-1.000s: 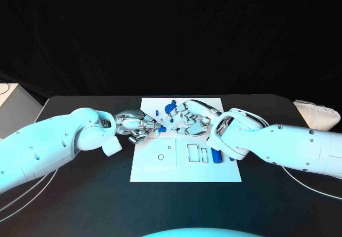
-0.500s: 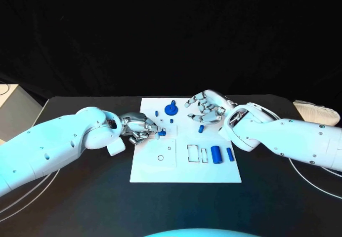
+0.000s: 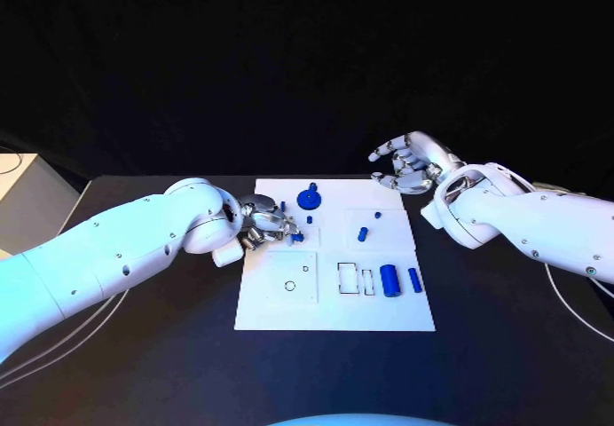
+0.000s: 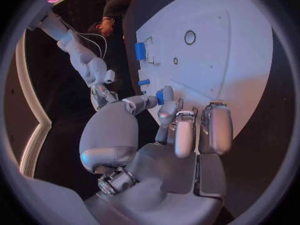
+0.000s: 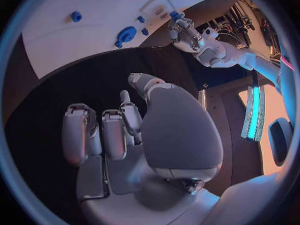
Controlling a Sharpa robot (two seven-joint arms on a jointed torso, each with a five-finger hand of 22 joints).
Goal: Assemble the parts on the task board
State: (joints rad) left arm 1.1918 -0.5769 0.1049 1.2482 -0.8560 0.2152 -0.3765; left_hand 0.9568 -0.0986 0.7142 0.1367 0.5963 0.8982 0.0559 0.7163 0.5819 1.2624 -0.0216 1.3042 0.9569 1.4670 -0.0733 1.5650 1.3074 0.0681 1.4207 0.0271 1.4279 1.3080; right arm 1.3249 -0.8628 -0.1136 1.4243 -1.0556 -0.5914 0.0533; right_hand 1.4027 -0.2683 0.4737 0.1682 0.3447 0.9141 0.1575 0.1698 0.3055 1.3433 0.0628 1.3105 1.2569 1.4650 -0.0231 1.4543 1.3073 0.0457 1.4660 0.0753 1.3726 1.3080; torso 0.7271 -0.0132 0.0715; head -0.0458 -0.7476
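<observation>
The white task board [image 3: 334, 306] lies mid-table. At its left edge my left hand [image 3: 265, 222] pinches a small blue part [image 3: 295, 237] between thumb and a finger; the left wrist view shows that part [image 4: 166, 95] at the fingertips over the board [image 4: 219, 45]. My right hand [image 3: 411, 164] hangs beyond the board's far right corner, fingers loosely apart, holding nothing. In the right wrist view its palm [image 5: 125, 135] is bare. A round blue knob [image 3: 309, 196], a short peg [image 3: 362, 234] and two blue cylinders [image 3: 389, 280] sit on the board.
A rectangular slot [image 3: 348, 276] and a round hole [image 3: 290, 285] lie in the board's near half. Small blue studs [image 3: 379, 214] stand further back. A pale object [image 3: 11, 191] stands at the table's left edge. Black table surrounds the board.
My right hand has moved off the board's middle and drawn back past the far right corner, uncovering the short peg. The left hand stays at the left edge with its blue part.
</observation>
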